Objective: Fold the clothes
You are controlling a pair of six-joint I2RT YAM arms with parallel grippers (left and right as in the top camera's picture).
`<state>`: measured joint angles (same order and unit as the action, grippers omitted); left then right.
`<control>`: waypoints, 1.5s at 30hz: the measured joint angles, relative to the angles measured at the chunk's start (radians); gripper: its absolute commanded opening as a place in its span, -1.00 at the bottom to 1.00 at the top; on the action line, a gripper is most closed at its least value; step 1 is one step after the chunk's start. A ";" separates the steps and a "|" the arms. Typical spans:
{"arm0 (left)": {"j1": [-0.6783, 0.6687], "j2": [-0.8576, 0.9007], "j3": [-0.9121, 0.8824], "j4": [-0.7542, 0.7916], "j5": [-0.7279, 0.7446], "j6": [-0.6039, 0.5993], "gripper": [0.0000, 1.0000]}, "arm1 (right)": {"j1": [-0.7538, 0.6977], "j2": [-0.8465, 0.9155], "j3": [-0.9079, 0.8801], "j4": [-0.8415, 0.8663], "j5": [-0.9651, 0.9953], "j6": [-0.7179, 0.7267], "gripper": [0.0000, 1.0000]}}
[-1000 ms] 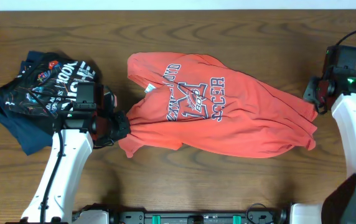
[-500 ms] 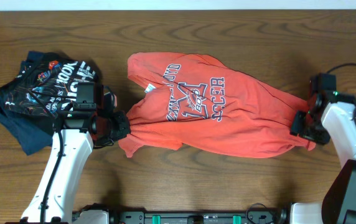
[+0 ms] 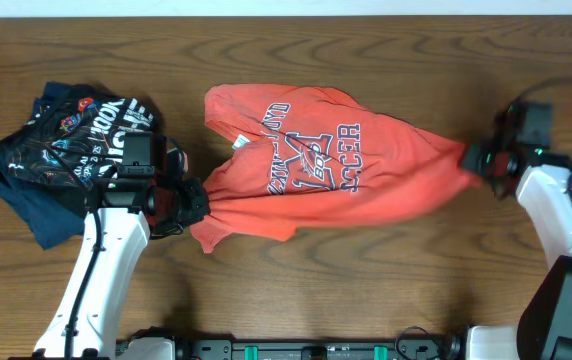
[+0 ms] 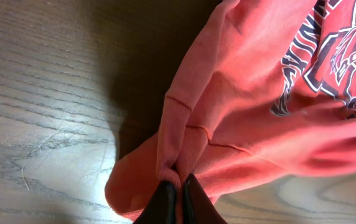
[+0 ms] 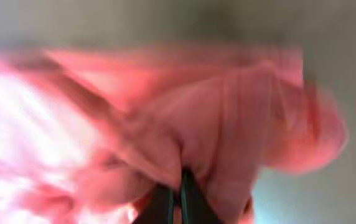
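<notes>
Shown only from overhead: whole red-orange T-shirt (image 3: 336,170) lying chest-print up on the desk (image 3: 366,290), strung between the left hand (image 3: 196,200) and the right hand (image 3: 478,160), long axis running from one hand straight to the other, collar end nearer the left hand, far end drawn to a narrow point at the right hand. Also seen only there: heap of dark garments (image 3: 61,150) with white lettering, behind and to the outer side of the left hand, apart from the shirt. Shown only by the left wrist view: left hand's fingertips pressed together on a seamed fold of red cloth, fabric bunched right at the tips and fanning out ahead of them, dark lettering off to the far right of the hand, bare wood on the other side. Right wrist view heavily blurred: right hand's two dark fingers close together, pinching a gathered wad of the same cloth, folds spreading ahead and to both sides of the tips; no finer detail readable in that blur
</notes>
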<state>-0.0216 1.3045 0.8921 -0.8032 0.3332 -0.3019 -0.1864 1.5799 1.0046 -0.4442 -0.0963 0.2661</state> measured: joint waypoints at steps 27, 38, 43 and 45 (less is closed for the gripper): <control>0.000 0.000 0.000 0.019 0.000 0.000 -0.88 | 0.039 0.135 0.041 0.036 -0.010 -0.014 -0.15; 0.000 0.000 0.000 0.019 0.000 0.000 -0.88 | 0.038 0.283 0.041 0.186 -0.154 -0.007 -0.15; 0.000 0.000 0.000 0.020 0.000 0.000 -0.88 | 0.038 0.284 0.041 0.221 -0.182 -0.004 -0.14; 0.000 0.000 0.000 0.020 0.000 0.000 -0.88 | 0.038 0.284 0.041 0.231 -0.188 -0.003 -0.14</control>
<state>-0.0212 1.3045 0.8921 -0.7834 0.3328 -0.3019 -0.1482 1.8637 1.0458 -0.2131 -0.2844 0.2630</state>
